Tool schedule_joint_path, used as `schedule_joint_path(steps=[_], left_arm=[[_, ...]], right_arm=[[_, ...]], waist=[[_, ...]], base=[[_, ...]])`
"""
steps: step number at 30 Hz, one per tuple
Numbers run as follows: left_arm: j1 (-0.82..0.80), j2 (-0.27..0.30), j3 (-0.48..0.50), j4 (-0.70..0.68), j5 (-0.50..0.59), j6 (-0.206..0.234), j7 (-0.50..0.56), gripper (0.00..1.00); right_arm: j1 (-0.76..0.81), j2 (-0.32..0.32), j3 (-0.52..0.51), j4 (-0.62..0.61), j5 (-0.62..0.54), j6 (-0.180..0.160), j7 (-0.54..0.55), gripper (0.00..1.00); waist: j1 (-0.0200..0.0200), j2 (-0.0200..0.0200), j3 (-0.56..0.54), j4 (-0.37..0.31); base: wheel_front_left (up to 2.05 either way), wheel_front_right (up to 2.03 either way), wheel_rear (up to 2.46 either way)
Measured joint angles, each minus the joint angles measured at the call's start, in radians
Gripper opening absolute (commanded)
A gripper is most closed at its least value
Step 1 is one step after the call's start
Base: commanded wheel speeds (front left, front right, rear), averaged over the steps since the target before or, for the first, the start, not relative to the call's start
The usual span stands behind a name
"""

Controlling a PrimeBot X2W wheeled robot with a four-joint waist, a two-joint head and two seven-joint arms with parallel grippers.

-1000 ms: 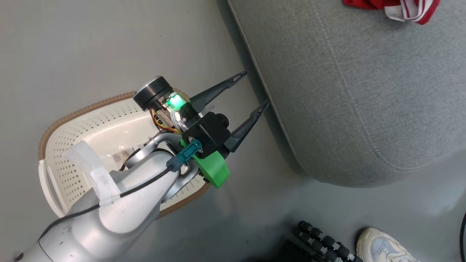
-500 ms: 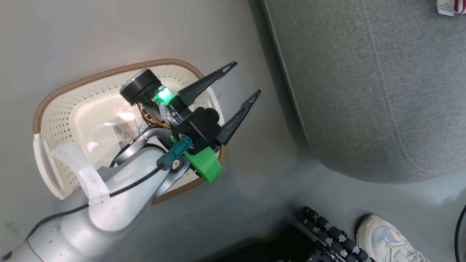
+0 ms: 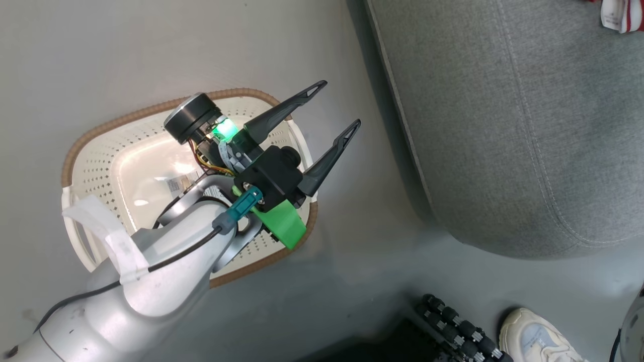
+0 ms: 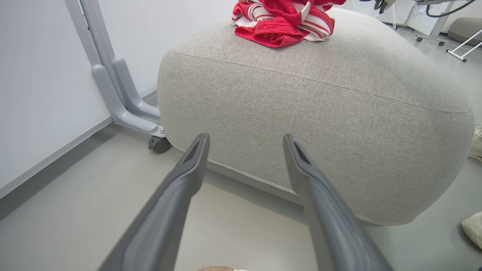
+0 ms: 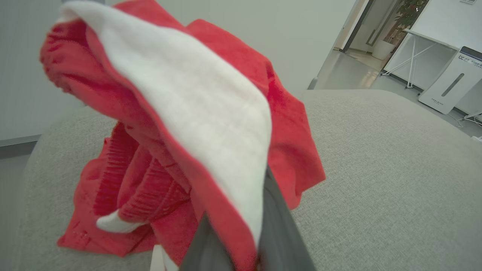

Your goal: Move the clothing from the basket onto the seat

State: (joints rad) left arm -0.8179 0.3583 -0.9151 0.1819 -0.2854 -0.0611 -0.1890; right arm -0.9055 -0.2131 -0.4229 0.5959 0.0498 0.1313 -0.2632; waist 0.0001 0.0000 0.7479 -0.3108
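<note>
A: How is the left side found?
B: The basket point(image 3: 95, 166) is overhung by the left claw point(image 3: 340, 102), spread wide, nothing held.
A: And rightward?
B: The clothing point(image 4: 282, 22) is heaped on the seat point(image 3: 503, 125); a fold is pinched by the right claw point(image 5: 260, 226). It should be lowered, released fully, then cleared straight upward.

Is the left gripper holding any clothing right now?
No, the left gripper is open with nothing between its fingers; red clothing lies on the seat beyond.
</note>
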Motion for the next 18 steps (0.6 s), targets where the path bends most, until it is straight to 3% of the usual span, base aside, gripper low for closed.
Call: schedule_joint_path(steps=[8,18], left_arm=[[0.051,-0.026,0.026,0.042,-0.040,0.036,-0.049,1.00],[0.163,-0.045,0.132,0.083,-0.097,0.076,-0.072,1.00]], right_arm=[[0.125,0.006,0.018,-0.066,0.003,0.000,0.000,1.00],[0.361,0.020,0.105,-0.191,0.032,0.000,0.000,1.00]], waist=[[-0.0001,0.0000,-0.088,0.004],[0.0000,0.0000,-0.248,0.027]], base=[[0.00,0.00,0.00],[0.00,0.00,0.00]])
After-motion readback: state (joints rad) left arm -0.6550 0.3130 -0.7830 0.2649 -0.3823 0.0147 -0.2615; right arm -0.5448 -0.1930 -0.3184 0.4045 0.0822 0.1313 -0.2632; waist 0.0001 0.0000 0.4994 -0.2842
